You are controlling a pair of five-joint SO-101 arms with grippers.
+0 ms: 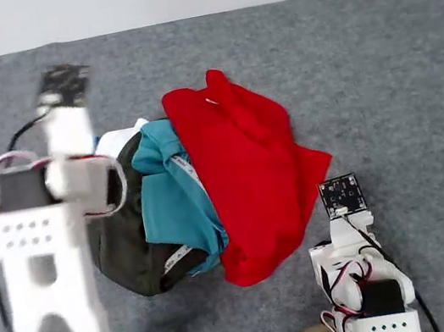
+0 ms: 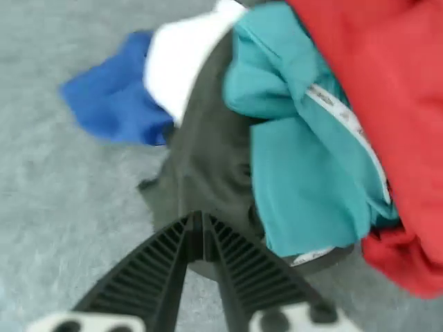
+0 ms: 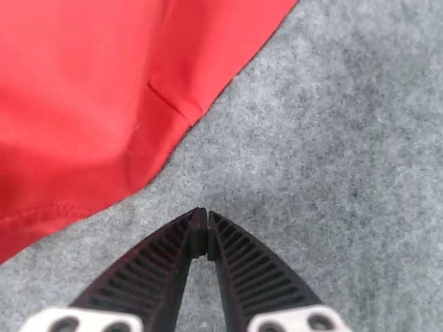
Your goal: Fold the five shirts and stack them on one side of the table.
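Note:
A heap of shirts lies mid-table. The red shirt [image 1: 248,170] is on top at the right, the teal shirt [image 1: 177,195] beside it, the dark olive shirt [image 1: 129,251] underneath at the left. A white shirt [image 2: 183,59] and a blue shirt [image 2: 114,104] poke out at the heap's far left side. My left gripper [image 2: 203,223] is shut and empty, hovering above the olive shirt [image 2: 208,159] near the teal shirt [image 2: 304,152]. My right gripper [image 3: 201,223] is shut and empty over bare carpet, just off the hem of the red shirt [image 3: 90,90].
Grey carpet-like table surface [image 1: 395,75] spreads wide to the right of the heap and along the far side. The left arm [image 1: 44,232] stands tall over the heap's left edge. The right arm's base [image 1: 365,295] sits at the near edge.

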